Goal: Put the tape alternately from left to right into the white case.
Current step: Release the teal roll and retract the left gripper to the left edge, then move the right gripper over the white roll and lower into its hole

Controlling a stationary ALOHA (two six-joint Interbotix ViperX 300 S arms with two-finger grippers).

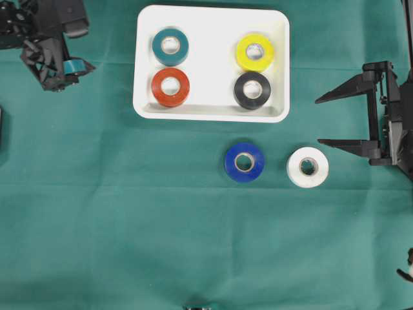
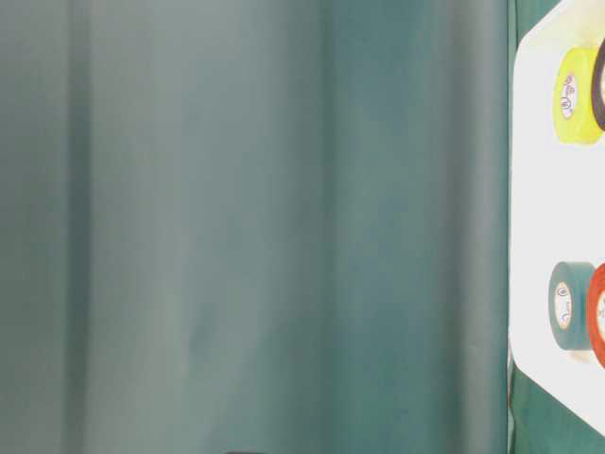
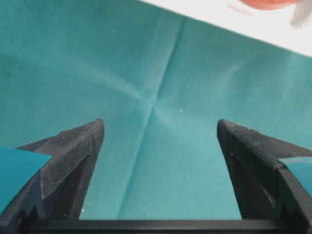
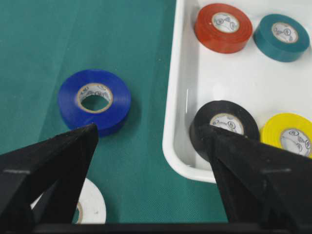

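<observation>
Glossy round blue roll (image 1: 244, 162) lies on wrinkled green cloth (image 1: 129, 226)

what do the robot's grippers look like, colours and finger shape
Both are matte black plastic. The right gripper has two long fingers tapering to sharp wedge points on a black bar. The left gripper has the same pointed black fingers, dusty, with teal tape patches on them; teal also shows overhead.

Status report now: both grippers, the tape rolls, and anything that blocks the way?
Left gripper open, empty. Right gripper open, empty. Four rolls in white case; blue roll and white roll on cloth. Nothing blocking.
</observation>
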